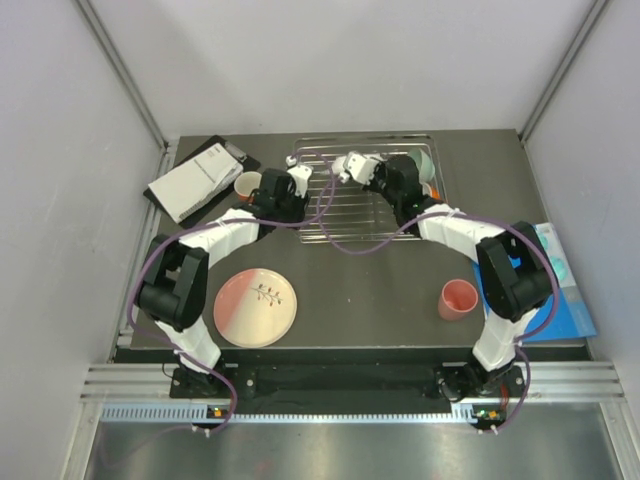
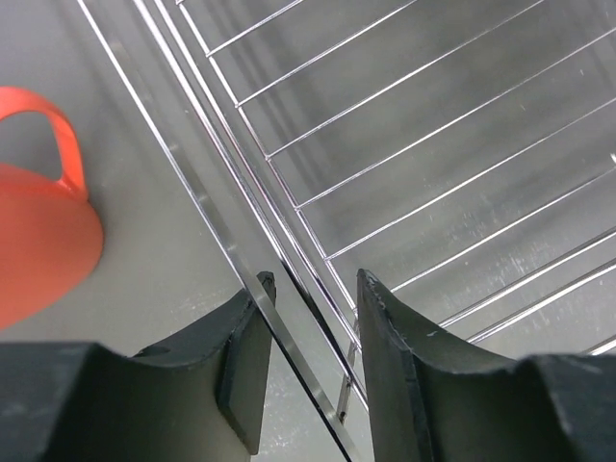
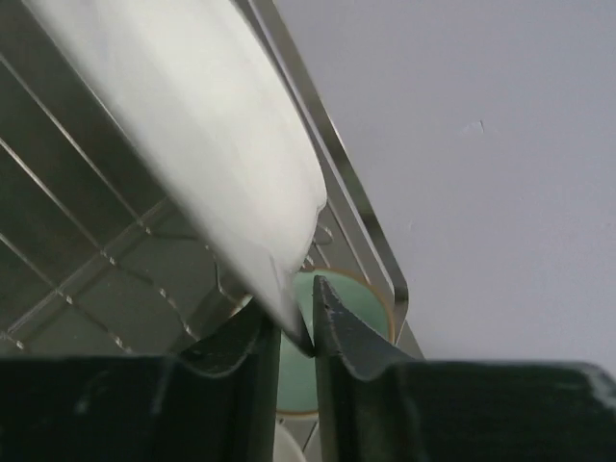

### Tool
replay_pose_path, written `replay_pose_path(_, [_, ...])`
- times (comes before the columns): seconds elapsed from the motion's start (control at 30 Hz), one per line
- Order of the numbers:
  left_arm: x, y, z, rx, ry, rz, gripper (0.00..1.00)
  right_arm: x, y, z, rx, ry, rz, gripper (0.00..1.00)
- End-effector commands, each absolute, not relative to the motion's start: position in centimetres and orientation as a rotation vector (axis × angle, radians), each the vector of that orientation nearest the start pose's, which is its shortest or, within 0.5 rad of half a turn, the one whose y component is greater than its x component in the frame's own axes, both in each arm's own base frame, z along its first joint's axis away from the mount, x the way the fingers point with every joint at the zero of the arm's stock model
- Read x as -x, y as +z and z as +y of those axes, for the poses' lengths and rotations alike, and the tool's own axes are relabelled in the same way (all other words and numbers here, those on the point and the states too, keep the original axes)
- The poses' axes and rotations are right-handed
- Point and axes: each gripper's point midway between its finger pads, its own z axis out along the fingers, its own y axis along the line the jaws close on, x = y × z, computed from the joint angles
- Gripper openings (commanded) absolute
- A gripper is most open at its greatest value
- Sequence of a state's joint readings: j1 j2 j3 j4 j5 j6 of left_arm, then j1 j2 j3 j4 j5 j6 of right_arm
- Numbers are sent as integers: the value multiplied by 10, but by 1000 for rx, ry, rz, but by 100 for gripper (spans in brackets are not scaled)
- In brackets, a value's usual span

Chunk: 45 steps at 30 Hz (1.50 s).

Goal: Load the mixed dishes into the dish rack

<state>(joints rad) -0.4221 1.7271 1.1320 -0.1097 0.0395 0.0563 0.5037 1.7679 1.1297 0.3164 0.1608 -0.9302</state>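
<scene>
The silver wire dish rack (image 1: 370, 215) lies at the back middle. My left gripper (image 1: 295, 172) is at its left edge; in the left wrist view it (image 2: 313, 279) is open, its fingers either side of the rack's flat rim bar (image 2: 188, 183). The orange mug (image 1: 247, 184) stands just left of it (image 2: 38, 241). My right gripper (image 1: 345, 165) is over the rack's back part, shut (image 3: 310, 318) on the edge of the white plate (image 3: 212, 125), which is tilted over the rack wires (image 3: 96, 269). The mint green bowl (image 3: 357, 292) is to the right of it (image 1: 425, 162). The pink-and-cream plate (image 1: 255, 305) and salmon-pink cup (image 1: 458, 298) sit in front.
A black-and-white booklet (image 1: 195, 180) lies at the back left. A blue sheet (image 1: 560, 290) with turquoise items lies at the right edge. Grey walls close in the back and both sides.
</scene>
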Motion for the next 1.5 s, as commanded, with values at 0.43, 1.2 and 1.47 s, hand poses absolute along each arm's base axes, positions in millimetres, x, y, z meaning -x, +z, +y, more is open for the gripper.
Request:
replay_pose_path(0.43, [-373,83,-187,-764,-263,2267,41,-499,184,216,1131,-357,1558,0])
replay_pose_path(1.2, [-373,87,-168,-709,-188,2299,42,-465,289,152,996,-462,1442,0])
replay_pose_path(1.47, [-375,90,-167,-690,-194,2300,40,-472,304,124,878,-563,1442,0])
